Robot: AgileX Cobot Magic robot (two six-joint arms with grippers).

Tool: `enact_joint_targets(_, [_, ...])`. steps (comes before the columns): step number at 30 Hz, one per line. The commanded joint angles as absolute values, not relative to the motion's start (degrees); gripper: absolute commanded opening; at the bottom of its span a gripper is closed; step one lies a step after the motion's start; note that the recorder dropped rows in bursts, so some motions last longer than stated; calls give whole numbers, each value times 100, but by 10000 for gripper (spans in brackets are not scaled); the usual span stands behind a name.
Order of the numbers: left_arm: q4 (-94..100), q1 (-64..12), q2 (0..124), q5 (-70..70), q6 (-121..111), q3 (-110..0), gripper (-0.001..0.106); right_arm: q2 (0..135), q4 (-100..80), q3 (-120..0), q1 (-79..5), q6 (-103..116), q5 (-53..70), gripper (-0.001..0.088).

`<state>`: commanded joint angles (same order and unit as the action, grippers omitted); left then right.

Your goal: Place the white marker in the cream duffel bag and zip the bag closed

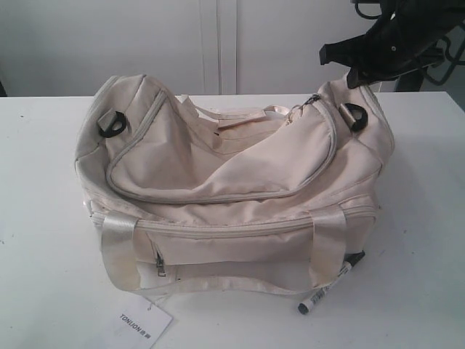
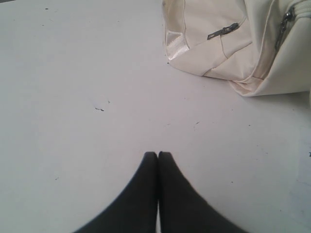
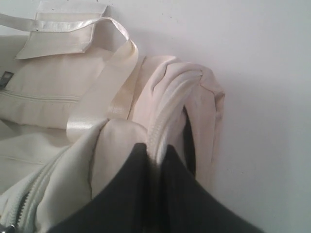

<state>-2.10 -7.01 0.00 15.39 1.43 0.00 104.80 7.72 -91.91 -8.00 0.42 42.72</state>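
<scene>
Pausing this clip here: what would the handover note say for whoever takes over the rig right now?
The left gripper is shut and empty over the bare table.
The right gripper is pinched on the zipper edge at one end of the cream duffel bag.
The white marker lies on the table by the bag's front corner, outside it.
Done: nothing loaded.
Left: open the bag if needed, put the marker in, zip it closed.

Lab-like test bench: bare white table (image 1: 43, 218), plain white wall panels (image 1: 109, 36).

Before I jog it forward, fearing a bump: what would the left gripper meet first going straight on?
Probably only bare table, depth unclear; the left gripper points past the bag, which lies off its line.
</scene>
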Motion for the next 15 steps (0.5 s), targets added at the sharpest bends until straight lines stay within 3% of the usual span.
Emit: enact_joint_targets(15, [-210, -701, 0, 1539, 143, 0, 0, 10279, 839, -9191, -800, 42, 4209, 0])
